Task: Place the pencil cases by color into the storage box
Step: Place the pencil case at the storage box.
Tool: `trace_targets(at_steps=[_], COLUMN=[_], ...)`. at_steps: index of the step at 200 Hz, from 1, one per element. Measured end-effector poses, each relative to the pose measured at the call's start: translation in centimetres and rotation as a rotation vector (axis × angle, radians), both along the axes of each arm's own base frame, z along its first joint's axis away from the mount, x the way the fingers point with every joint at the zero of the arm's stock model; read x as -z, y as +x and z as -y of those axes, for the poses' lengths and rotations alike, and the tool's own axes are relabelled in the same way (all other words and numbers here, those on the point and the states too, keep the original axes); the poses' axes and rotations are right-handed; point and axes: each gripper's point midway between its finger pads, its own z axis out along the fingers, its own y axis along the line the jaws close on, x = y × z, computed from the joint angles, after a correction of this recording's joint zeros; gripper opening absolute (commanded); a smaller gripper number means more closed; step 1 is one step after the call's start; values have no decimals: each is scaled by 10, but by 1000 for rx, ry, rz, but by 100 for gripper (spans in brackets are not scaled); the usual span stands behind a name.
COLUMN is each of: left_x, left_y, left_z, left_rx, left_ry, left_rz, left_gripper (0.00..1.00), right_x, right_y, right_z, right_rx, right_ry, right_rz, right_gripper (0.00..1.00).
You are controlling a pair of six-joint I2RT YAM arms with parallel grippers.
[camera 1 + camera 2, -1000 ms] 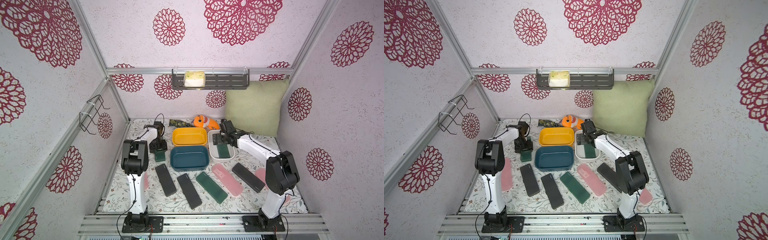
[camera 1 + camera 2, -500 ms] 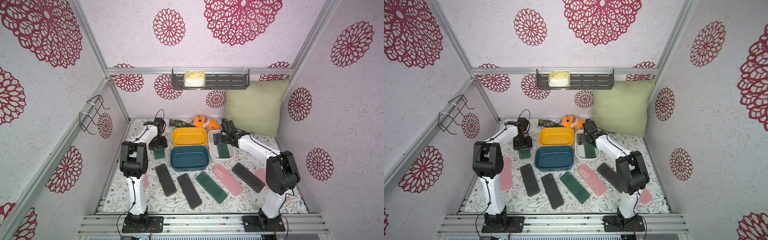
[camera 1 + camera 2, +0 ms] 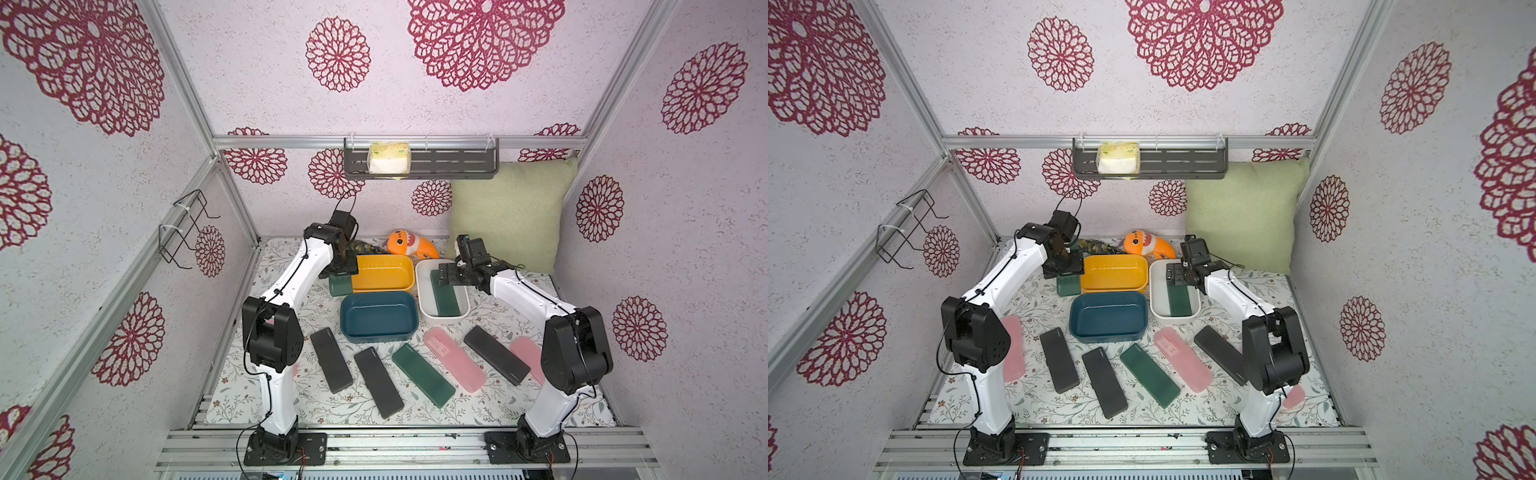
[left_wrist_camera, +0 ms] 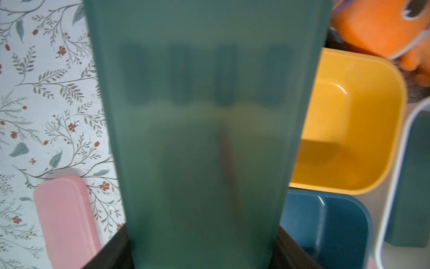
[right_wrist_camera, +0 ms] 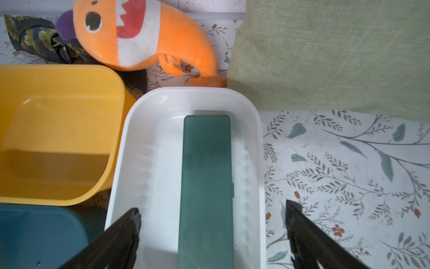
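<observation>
- Left gripper [image 3: 340,270] clamps a dark green pencil case [image 3: 340,286], centre frame, beside the yellow tub [image 3: 384,286].
- Right gripper [image 5: 214,208] gapes wide above the white tub [image 5: 130,139], where another green case [image 5: 206,163] lies.

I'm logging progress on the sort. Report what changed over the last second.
The left gripper, shut on a green pencil case, carried it farther back and sideways toward the yellow tub. The right gripper stayed open over the white tub, where another green case lies. The loose cases on the mat did not move.
</observation>
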Motion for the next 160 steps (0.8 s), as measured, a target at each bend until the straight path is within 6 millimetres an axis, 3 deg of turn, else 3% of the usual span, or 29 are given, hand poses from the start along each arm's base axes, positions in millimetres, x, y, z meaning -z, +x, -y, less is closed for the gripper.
trace_targets(at_steps=[34, 53, 87, 124, 160], left_x=[-27, -29, -8, 20, 21], left_y=[-1, -2, -6, -15, -15], left_z=[50, 79, 135, 182, 220], left_rx=[45, 73, 120, 160, 226], left_ry=[-93, -149, -228, -304, -382], left_rz=[55, 55, 0, -68, -49], left_gripper=[34, 34, 34, 34, 35], right_x=[-14, -21, -23, -22, -10], right_y=[0, 1, 4, 5, 0], right_z=[28, 44, 65, 74, 73], right_rx=[32, 50, 67, 55, 30], right_ry=[15, 19, 10, 7, 18], right_rz=[28, 42, 49, 44, 25], right_gripper=[99, 99, 99, 99, 99])
